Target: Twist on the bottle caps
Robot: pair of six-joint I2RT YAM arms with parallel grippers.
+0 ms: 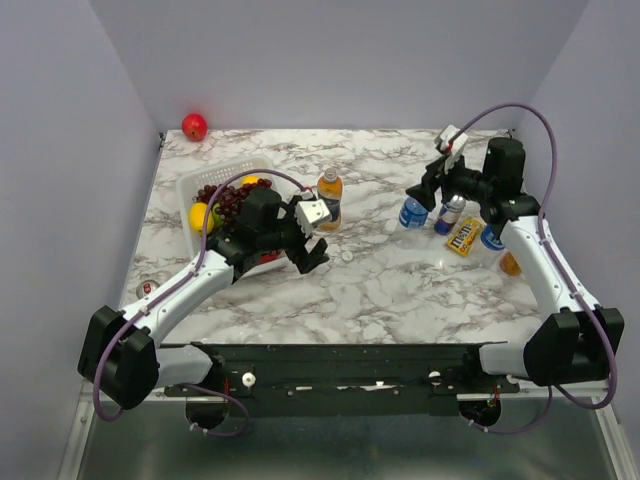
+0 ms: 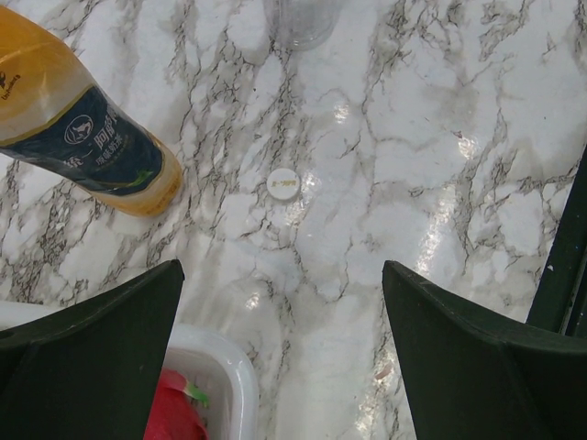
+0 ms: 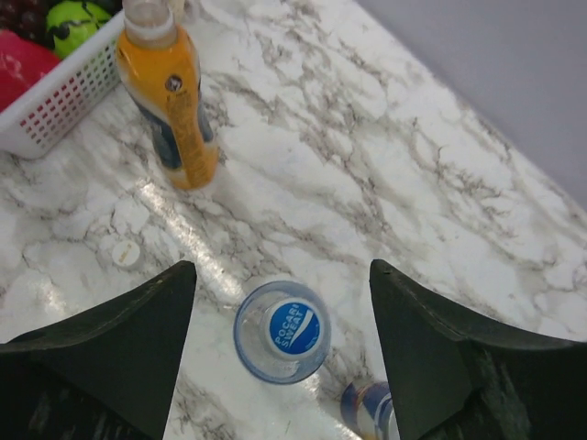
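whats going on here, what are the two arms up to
Two robot arms are here to put caps on bottles. The right gripper hangs open over a clear bottle with a blue cap on top. The left gripper hovers open above a loose white cap on the table, beside an orange drink bottle that appears to have no cap.

Bare table (image 1: 400, 290) lies open around the white cap (image 2: 283, 183), bounded on the left by the tall orange bottle (image 1: 329, 198) and the basket (image 3: 55, 105), on the right by the clear bottle (image 3: 282, 330) and can (image 1: 452, 213).
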